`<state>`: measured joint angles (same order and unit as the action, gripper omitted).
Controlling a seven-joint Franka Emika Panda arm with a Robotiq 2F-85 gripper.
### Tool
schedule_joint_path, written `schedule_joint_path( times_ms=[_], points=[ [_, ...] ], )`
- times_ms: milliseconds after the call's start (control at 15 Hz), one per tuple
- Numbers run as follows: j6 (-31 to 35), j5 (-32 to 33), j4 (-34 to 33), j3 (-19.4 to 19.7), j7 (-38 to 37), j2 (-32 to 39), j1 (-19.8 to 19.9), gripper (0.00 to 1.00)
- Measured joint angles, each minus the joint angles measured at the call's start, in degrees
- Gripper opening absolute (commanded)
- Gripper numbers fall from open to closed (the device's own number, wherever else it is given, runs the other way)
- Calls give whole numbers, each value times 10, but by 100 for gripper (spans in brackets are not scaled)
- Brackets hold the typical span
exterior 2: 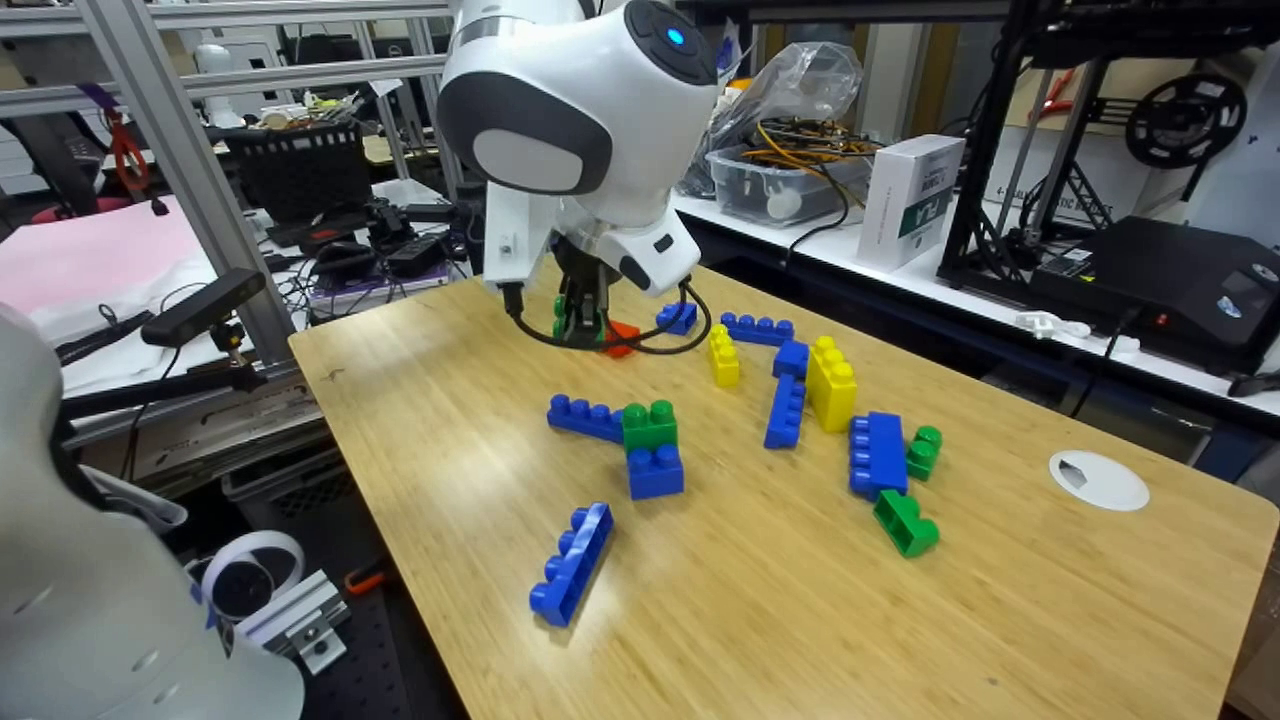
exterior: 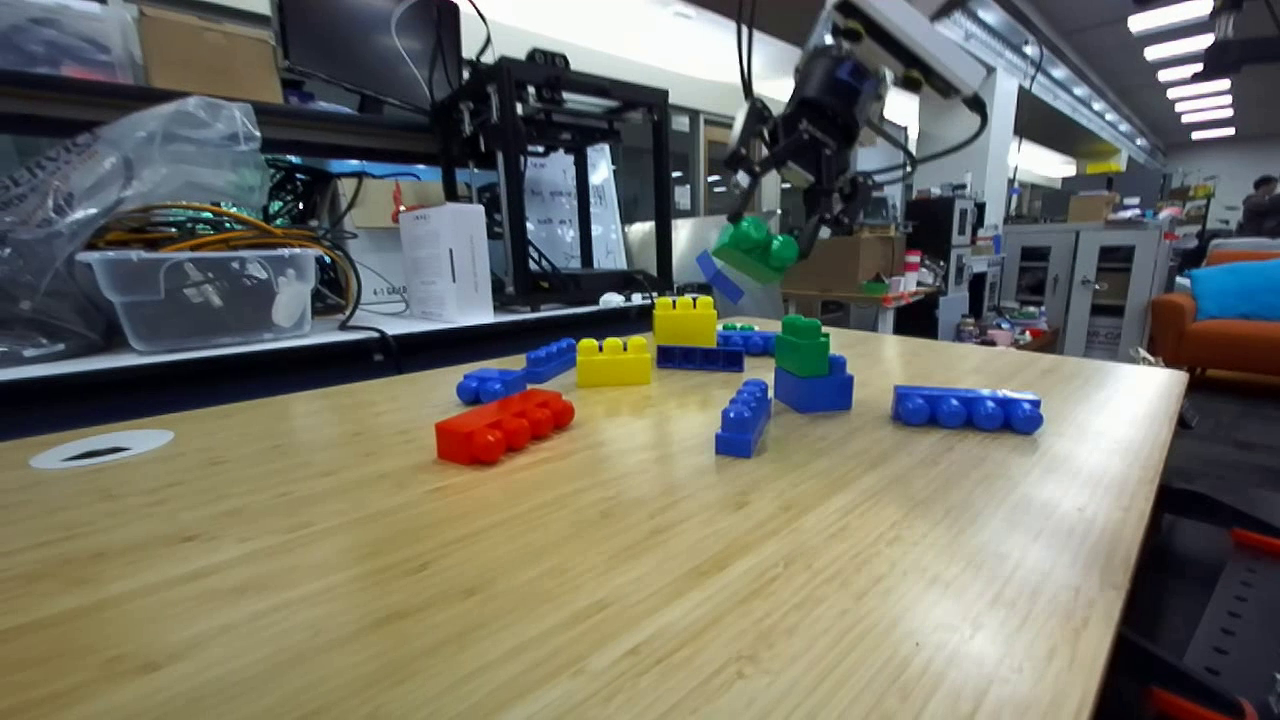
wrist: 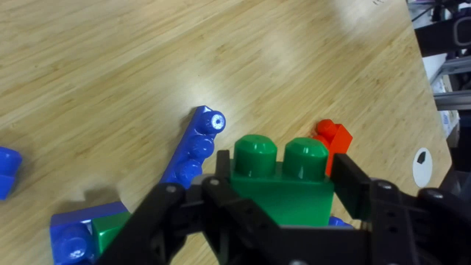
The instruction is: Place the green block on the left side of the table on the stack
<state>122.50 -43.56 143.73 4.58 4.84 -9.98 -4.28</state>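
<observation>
Light-wood table (exterior: 600, 580): below my gripper (wrist: 282, 162).
Green block (wrist: 282, 202): clamped, tilted.
Blue-and-green stack (exterior: 808, 368): I should cover it squarely, level first, then press straight down.

We see red brick (exterior: 497, 422) on side, long blue brick (exterior: 965, 400) likewise; short yellow brick (exterior: 613, 364) upright near taller yellow brick (exterior: 685, 323). Beyond: clear bin (exterior: 205, 300) of cables (exterior: 195, 237), white box (exterior: 447, 262), 3D printer (exterior: 555, 130), blue cushion (exterior: 1237, 297) on orange sofa (exterior: 1215, 345).
</observation>
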Motion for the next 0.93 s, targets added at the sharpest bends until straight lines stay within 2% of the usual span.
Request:
schedule_joint_path(
  times_ms=[467,933],
  points=[
    [-84,-78,38,70,53,-15,85,44],
    [-132,-141,61,112,102,14,138,44]
  ],
)
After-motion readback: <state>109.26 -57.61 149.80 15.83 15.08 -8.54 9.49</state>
